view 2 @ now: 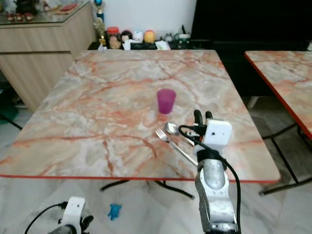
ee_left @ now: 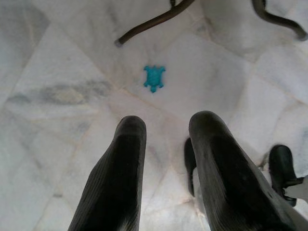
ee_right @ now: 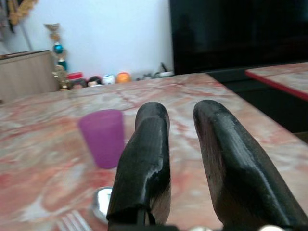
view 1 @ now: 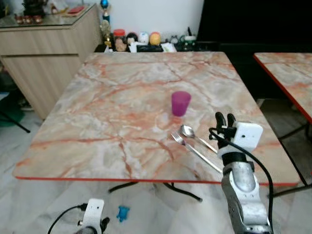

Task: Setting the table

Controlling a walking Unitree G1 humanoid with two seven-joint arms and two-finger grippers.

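marble table (view 1: 122, 97) holds cup (view 1: 180, 103), spoon (view 1: 187, 131), fork (view 1: 178, 138); right claw (view 1: 225, 120) apart, left claw (ee_left: 166, 144) apart.

Cup (view 1: 180, 103), cutlery (view 1: 195, 142) near rt claw (view 1: 224, 119)

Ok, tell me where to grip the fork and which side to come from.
Grip the fork on its handle, near the table's front edge, coming from above with the right gripper that hovers beside it. It lies flat, tines pointing away, and the spoon lies close alongside, so a narrow pinch across the handle seems safest.
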